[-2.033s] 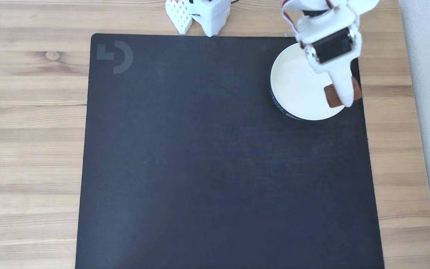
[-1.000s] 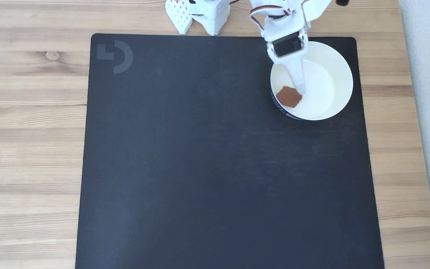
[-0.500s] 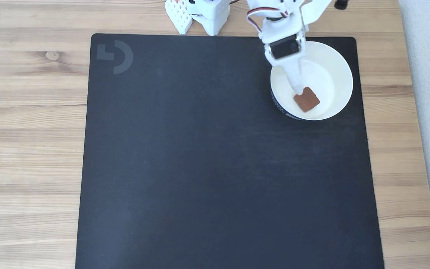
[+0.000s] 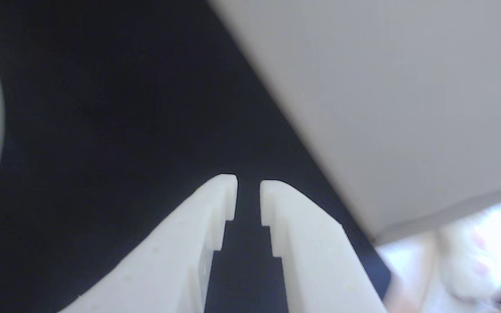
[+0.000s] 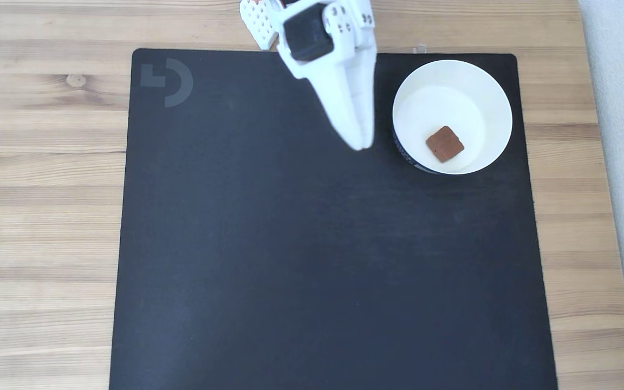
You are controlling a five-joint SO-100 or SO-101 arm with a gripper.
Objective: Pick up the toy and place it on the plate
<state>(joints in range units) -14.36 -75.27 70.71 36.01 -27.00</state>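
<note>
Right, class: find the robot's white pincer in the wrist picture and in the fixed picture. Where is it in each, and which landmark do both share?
Wrist view: the pincer rises from the bottom edge, near the centre, tips nearly together and empty.
Fixed view: the pincer points down from the top edge, just left of the white dish.
Shared landmark: the black mat beneath it.

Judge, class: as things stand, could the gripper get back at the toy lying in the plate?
Probably yes. The toy lies uncovered in the open plate, and the empty gripper hangs just left of it in the fixed view; only the raised rim intervenes.
</note>
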